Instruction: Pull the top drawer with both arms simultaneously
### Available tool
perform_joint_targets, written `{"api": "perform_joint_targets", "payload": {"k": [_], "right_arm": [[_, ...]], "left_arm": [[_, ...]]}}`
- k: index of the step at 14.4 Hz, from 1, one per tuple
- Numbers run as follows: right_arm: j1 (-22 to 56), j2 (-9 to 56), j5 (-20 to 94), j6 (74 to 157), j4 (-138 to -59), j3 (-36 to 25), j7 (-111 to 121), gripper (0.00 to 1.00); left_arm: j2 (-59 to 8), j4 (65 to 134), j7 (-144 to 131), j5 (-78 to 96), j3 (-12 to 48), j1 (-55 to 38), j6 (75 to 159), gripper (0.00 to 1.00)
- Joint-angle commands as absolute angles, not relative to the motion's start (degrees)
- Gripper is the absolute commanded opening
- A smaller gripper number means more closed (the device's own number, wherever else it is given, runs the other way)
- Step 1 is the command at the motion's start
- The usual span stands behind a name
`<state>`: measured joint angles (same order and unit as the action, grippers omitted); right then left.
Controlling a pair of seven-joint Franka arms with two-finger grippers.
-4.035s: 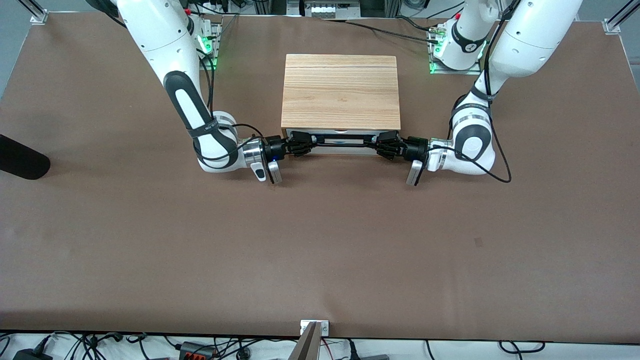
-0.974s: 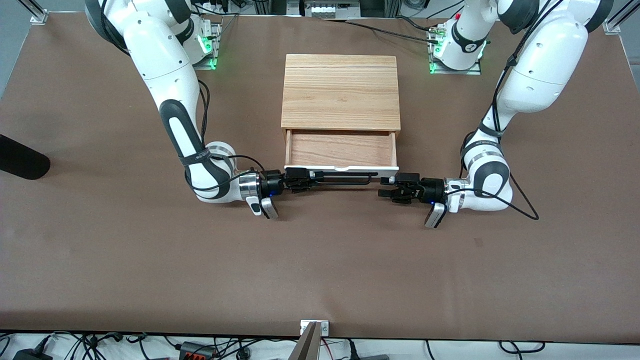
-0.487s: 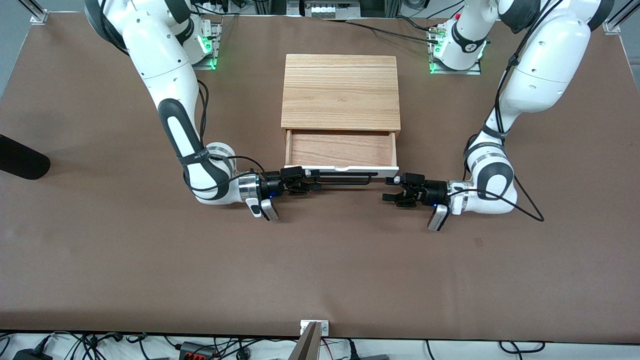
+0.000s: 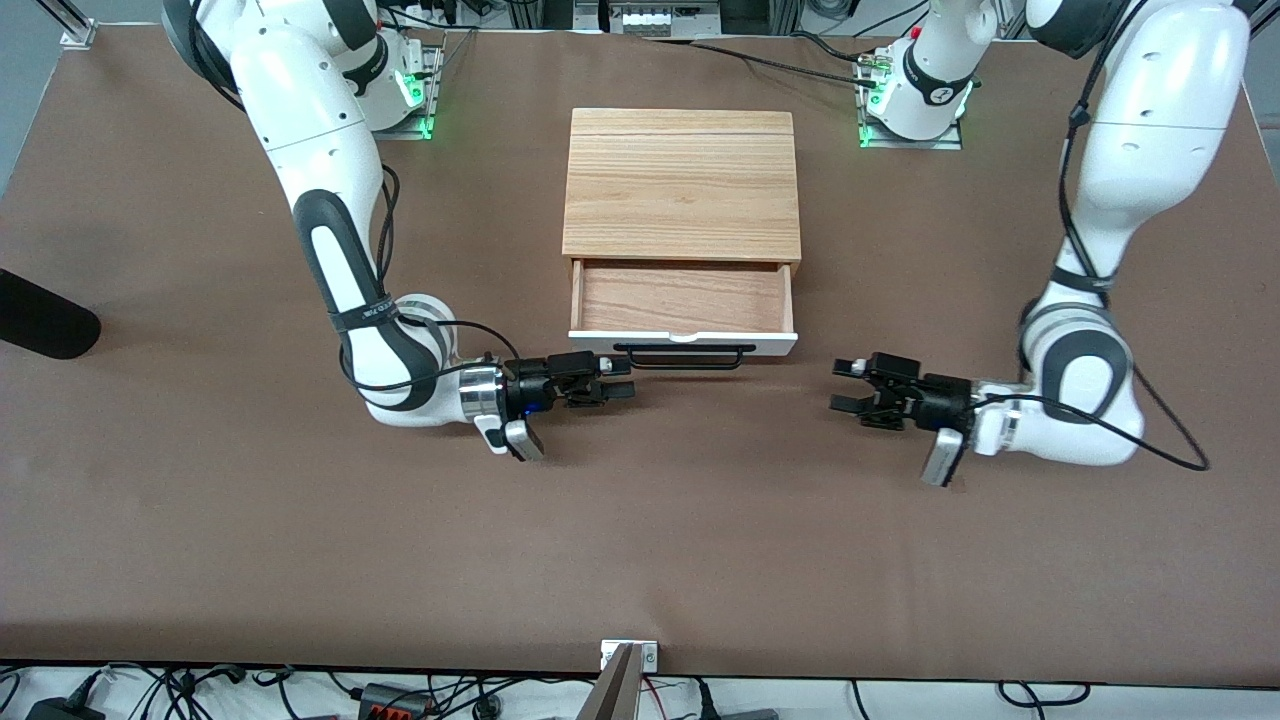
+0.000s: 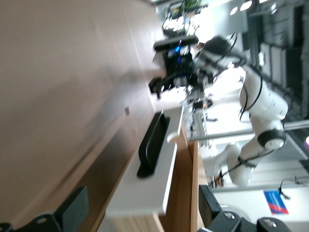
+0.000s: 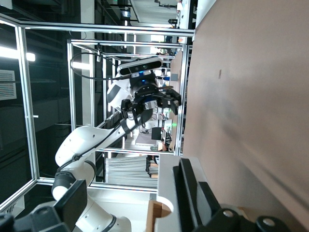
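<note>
The top drawer (image 4: pixel 683 343) stands pulled out of the light wooden cabinet (image 4: pixel 682 185), showing its bare wood floor, white front and black bar handle (image 4: pixel 683 358). My right gripper (image 4: pixel 620 380) hovers open just off the handle's end toward the right arm's side, holding nothing. My left gripper (image 4: pixel 845 386) is open and apart from the drawer, over the table toward the left arm's end. In the left wrist view the white front (image 5: pixel 154 183) and handle (image 5: pixel 153 142) lie ahead of my open left gripper (image 5: pixel 142 212). In the right wrist view the handle (image 6: pixel 190 193) runs close by my open right gripper (image 6: pixel 145 208).
The brown table (image 4: pixel 640 530) stretches wide on the front camera's side of the drawer. A black object (image 4: pixel 45 325) pokes in at the table's edge on the right arm's end. A small metal bracket (image 4: pixel 628 658) sits at the near edge.
The right gripper has opened off the handle and drawn back a little. The left gripper has moved well away toward its own end. The drawer stays open.
</note>
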<state>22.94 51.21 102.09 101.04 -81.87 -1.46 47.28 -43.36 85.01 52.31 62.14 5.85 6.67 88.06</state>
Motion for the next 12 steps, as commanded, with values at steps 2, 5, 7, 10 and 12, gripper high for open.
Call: {"api": "perform_joint_targets", "payload": {"k": [2,5,7,10,12], "right_arm": [[22.7,48.9,94.3,100.6,-79.1,-4.1,36.9,1.0],[22.6,46.6,81.3,98.8,-75.7,-8.0,24.4,1.0],[22.6,44.0,74.4,94.2,-75.0,-11.1,17.3,1.0],[22.8,39.7,63.2,83.6,-75.0,-18.9,7.9,1.0],[23.0,37.0,54.4,77.4,-74.0,-23.6,3.9,1.0]], "left_arm": [[-41.3,81.0,47.8,49.1,6.0,10.6,82.5,1.0],[-38.4,80.9,45.4,41.4,5.9,13.8,79.2,1.0],[-35.7,80.8,42.6,34.8,5.9,15.1,78.7,1.0],[-31.7,80.0,37.3,27.1,5.9,15.5,78.7,1.0],[-28.7,80.0,30.2,22.2,6.3,15.3,78.7,1.0]]}}
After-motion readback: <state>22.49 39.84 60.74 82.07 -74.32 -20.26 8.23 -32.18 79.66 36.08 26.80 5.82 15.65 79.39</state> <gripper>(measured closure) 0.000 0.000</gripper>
